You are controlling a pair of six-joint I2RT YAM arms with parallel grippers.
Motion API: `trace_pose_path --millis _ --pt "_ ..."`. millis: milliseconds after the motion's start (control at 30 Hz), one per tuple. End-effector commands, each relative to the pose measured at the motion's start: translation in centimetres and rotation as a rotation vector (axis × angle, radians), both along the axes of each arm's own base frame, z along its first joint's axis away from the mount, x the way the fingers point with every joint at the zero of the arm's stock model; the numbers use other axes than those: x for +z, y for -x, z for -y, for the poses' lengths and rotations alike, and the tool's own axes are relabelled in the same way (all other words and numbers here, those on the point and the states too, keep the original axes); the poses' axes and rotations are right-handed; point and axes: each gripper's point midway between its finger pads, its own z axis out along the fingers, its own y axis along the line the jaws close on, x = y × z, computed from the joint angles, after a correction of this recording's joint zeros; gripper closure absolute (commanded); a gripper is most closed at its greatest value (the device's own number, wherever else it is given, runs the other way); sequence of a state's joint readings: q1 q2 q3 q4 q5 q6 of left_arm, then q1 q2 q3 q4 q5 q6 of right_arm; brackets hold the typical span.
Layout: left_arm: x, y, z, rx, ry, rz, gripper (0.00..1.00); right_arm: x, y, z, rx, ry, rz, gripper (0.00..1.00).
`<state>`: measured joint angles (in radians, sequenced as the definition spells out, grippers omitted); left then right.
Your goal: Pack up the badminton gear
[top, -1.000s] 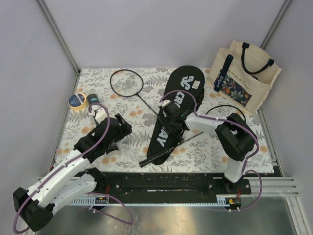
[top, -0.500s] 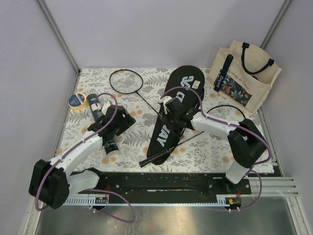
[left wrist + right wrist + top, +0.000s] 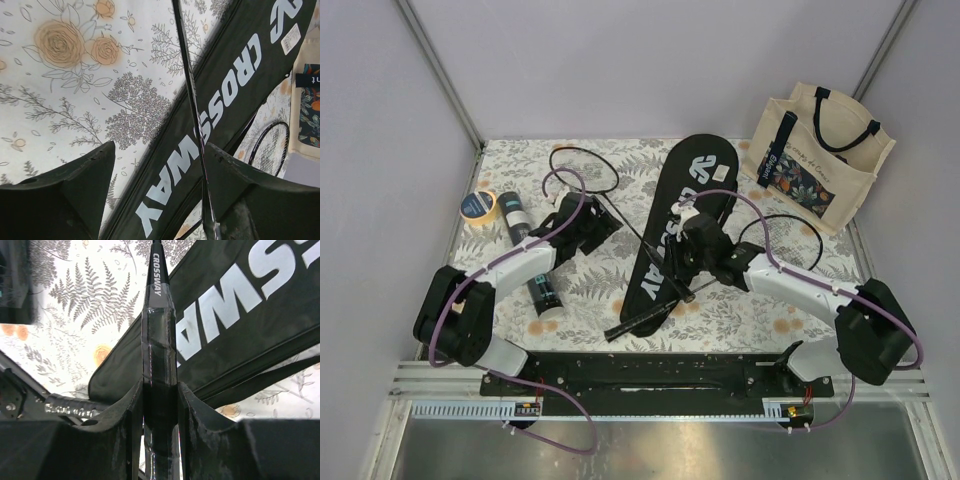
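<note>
Toward the front of the table, a second racket lies untouched with its handle across the narrow end of the long black CROSSWAY bag. Just beyond it the right gripper, wider a second ago, is now clenched on the wrapped handle of the first racket. Farther back the left gripper, swung back and to the right from beside the black tube, hovers with jaws spread astride that racket's thin shaft, so bagging it looks ready to begin.
</note>
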<state>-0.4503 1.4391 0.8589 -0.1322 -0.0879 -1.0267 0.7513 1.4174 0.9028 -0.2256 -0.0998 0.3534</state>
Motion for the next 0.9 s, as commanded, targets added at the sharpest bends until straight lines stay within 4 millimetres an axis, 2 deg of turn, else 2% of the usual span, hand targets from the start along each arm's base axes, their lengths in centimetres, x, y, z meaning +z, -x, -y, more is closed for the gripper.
trace_pose_path --millis 0,67,233,333,433,567,633,733,867 --pt "0.8 -2.0 2.3 -0.018 0.138 0.053 0.27 4.1 1.0 -2.3 -0.037 -0.231 0.022 0.86" --pt "0.3 -1.9 3.7 -0.061 0.197 0.043 0.29 4.4 1.8 -2.7 -0.031 -0.242 0.027 0.86" --pt "-0.6 -1.6 5.0 -0.099 0.269 0.031 0.38 4.0 2.5 -3.1 -0.033 -0.221 0.024 0.85" --pt "-1.1 -1.3 5.2 -0.118 0.286 0.030 0.51 3.5 2.9 -3.5 -0.036 -0.226 0.011 0.84" --pt "-1.2 -0.5 5.4 -0.142 0.298 0.027 0.71 3.3 3.4 -3.8 -0.031 -0.244 -0.006 0.81" --pt "-0.5 0.2 5.6 -0.193 0.298 0.052 0.98 3.2 4.1 -4.0 -0.025 -0.279 -0.039 0.63" --pt "0.4 0.7 5.7 -0.229 0.297 0.078 1.00 4.7 4.0 -4.3 -0.022 -0.336 -0.010 0.50" --pt "1.5 1.6 5.8 -0.292 0.279 0.111 1.00 5.8 3.5 -3.8 -0.044 -0.357 0.033 0.29" --pt "3.3 3.3 6.0 -0.379 0.260 0.162 1.00 8.0 2.3 -2.9 -0.100 -0.397 0.099 0.17"
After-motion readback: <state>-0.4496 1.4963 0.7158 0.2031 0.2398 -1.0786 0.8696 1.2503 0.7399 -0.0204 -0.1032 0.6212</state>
